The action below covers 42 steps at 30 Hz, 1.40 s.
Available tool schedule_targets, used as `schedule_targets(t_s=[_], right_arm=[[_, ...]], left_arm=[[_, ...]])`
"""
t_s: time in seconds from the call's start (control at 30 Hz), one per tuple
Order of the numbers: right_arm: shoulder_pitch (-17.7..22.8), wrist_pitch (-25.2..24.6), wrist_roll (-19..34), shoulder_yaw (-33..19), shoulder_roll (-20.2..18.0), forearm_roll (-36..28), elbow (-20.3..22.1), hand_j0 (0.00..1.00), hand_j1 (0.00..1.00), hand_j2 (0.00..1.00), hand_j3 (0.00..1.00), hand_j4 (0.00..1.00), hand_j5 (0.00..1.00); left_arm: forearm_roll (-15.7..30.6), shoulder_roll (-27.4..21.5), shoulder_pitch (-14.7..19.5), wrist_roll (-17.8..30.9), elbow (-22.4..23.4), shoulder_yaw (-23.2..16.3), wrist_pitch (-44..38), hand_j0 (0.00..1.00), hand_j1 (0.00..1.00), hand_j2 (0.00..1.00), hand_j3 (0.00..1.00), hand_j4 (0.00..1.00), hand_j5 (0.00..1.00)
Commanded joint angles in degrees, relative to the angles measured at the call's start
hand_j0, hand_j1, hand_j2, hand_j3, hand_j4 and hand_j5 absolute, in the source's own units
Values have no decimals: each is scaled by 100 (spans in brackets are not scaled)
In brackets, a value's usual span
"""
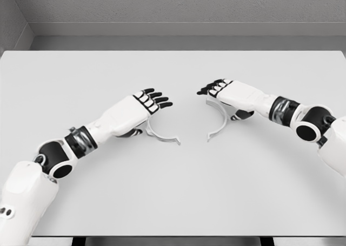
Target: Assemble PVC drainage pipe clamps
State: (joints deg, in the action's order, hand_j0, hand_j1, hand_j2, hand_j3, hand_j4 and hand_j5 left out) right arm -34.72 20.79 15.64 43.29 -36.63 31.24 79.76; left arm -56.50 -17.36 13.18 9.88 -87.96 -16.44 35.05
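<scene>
Where the counter (173, 203) lies nearest the camera, its pale top is bare, and the two white arms come in over it from the lower left and from the right edge. Farther in, the left hand (147, 103) hovers low with its dark-tipped fingers stretched out and slightly spread, gripping nothing. Just beneath and beyond its palm lies a curved clamp half (160, 135), a thin pale arc on the counter whose flanged end pokes out to the right of the wrist; whether the palm touches it cannot be told. Across a small gap, the right hand (227, 92) reaches toward the left one, fingers likewise extended and holding nothing. A second clamp half (220, 124) arcs under this hand, its open side facing the first piece, its lower end resting clear of the fingers. Both arcs stay apart, not joined. Behind the counter rises a grey wall (184, 5).
</scene>
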Motion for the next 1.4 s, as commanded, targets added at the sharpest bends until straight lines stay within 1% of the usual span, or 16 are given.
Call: schedule_targets(t_s=[0.0, 0.23, 0.33, 0.37, 0.43, 0.53, 0.57, 0.6, 0.7, 0.77, 0.83, 0.97, 1.03, 1.2, 1.3, 1.37], right_arm=[[0, -14, 1, 30, -2, -31, 31, 100, 100, 100, 100, 100, 100], [-35, -31, -8, 127, 51, -31, 101, 100, 100, 100, 100, 100, 100], [-62, -84, -8, 57, -37, -57, 110, 100, 100, 100, 100, 100, 100], [-44, -40, -8, 30, -159, -83, 136, 100, 100, 100, 100, 100, 100], [17, -49, 1, 30, -459, -101, 575, 100, 100, 100, 100, 100, 100], [176, -40, 1, 30, -626, -110, 707, 100, 100, 100, 100, 100, 100], [220, -40, -8, 30, -748, -110, 874, 100, 100, 100, 100, 100, 100], [281, -40, -8, 21, -1056, -119, 1032, 100, 100, 100, 100, 100, 100], [791, -31, -17, -594, -1443, -127, 1481, 100, 100, 100, 100, 100, 100], [835, -31, -52, -717, -1636, -136, 1560, 100, 100, 100, 100, 100, 100], [861, -31, -105, -770, -1645, -136, 1560, 100, 100, 100, 100, 100, 100], [932, -40, -87, -1174, -1645, -136, 1551, 100, 100, 100, 100, 100, 100], [932, -49, -87, -1183, -1636, -136, 1525, 100, 100, 100, 100, 100, 100], [932, -58, -78, -1174, -1593, -136, 1516, 100, 100, 100, 100, 100, 100], [932, -66, -78, -1174, -1592, -136, 1525, 100, 100, 100, 100, 100, 100], [932, -58, -70, -1165, -1575, -136, 1542, 100, 100, 100, 100, 100, 100]], left_arm=[[34, 57, 9, -4, 42, -52, -5, 100, 100, 100, 100, 100, 100], [43, 83, 26, 5, 200, -34, -5, 100, 100, 100, 100, 100, 100], [43, 92, 123, -4, 314, -43, -5, 100, 100, 100, 100, 100, 100], [43, 92, 123, -4, 314, -52, -5, 100, 100, 100, 100, 100, 100], [34, 136, 123, -4, 332, -52, -5, 100, 100, 100, 100, 100, 100], [34, 145, 123, -4, 350, -52, -5, 100, 100, 100, 100, 100, 100], [34, 145, 132, 5, 376, -61, -5, 100, 100, 100, 100, 100, 100], [34, 206, 167, 5, 393, -61, -5, 100, 100, 100, 100, 100, 100], [25, 233, 237, 5, 411, -122, -5, 100, 100, 100, 100, 100, 100], [17, 329, 281, 5, 437, -122, -5, 100, 100, 100, 100, 100, 100], [17, 338, 290, 5, 437, -184, -5, 100, 100, 100, 100, 100, 100], [8, 417, 378, 14, 473, -210, -5, 100, 100, 100, 100, 100, 100], [8, 435, 431, 14, 516, -280, -5, 100, 100, 100, 100, 100, 100], [43, 312, 457, 5, 517, -193, -5, 100, 100, 100, 100, 100, 100], [43, 207, 589, 14, 604, -17, -5, 100, 100, 100, 100, 100, 100], [43, 242, 694, 14, 745, -26, -5, 100, 100, 100, 100, 100, 100]])
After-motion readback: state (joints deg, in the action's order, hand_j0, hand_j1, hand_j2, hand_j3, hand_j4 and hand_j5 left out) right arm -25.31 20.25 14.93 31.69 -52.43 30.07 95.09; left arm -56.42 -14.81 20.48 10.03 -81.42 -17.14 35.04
